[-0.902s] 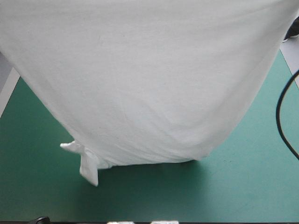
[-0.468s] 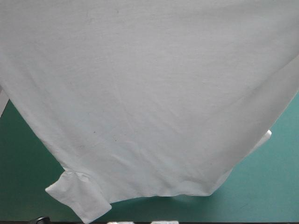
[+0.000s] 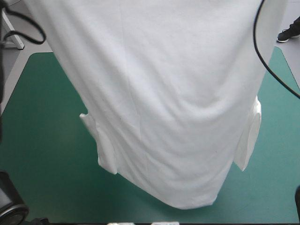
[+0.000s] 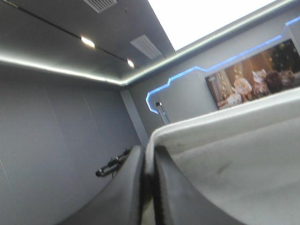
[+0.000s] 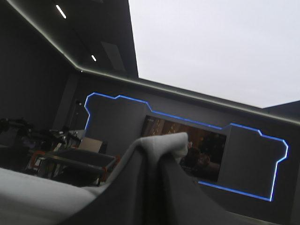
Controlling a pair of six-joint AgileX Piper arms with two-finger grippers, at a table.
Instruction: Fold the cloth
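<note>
The T-shirt hung lifted above the table, spread wide across the high view, its lowest edge over the near side of the teal-green cover. A short sleeve dangled at each flank. The left gripper was raised toward the room, its black fingers all but closed on a white hem. The right gripper was likewise raised and pinched the cloth, with a fold poking out at the tips.
</note>
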